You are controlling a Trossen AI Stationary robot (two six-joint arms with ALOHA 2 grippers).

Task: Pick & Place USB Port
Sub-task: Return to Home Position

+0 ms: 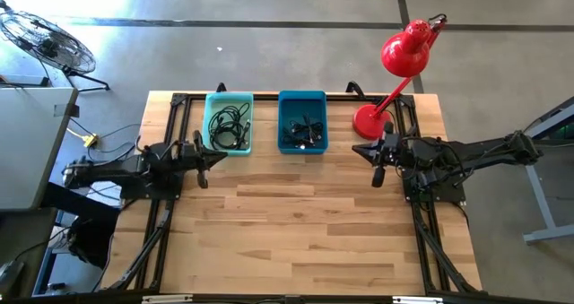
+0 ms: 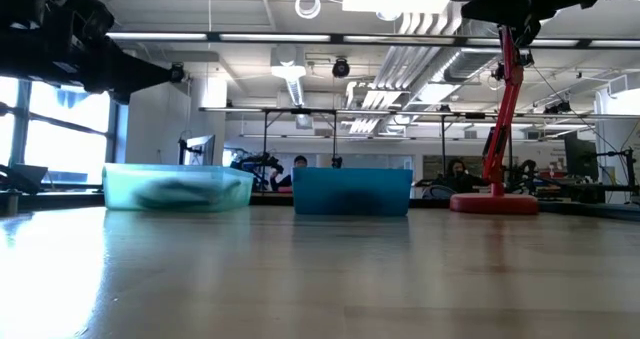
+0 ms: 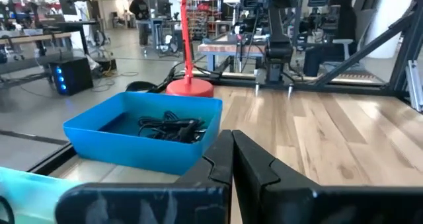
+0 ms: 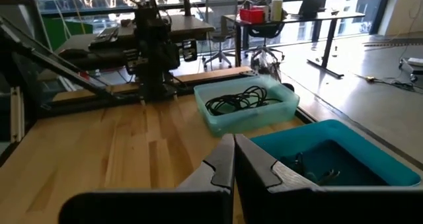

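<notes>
Two bins stand at the table's far edge: a light teal bin (image 1: 229, 123) holding a tangle of black cables (image 4: 239, 99), and a blue bin (image 1: 302, 121) holding dark cables (image 3: 170, 127). My left gripper (image 1: 220, 155) hovers at the table's left side, near the teal bin, fingers shut and holding nothing (image 3: 232, 159). My right gripper (image 1: 359, 151) hovers at the right side, near the blue bin, fingers shut and holding nothing (image 4: 234, 159). Both point toward the table's middle.
A red desk lamp (image 1: 392, 71) stands on its round base (image 1: 369, 122) at the far right corner, just right of the blue bin. The wooden tabletop (image 1: 296, 232) stretches bare toward the near edge. A black frame runs along the table's sides.
</notes>
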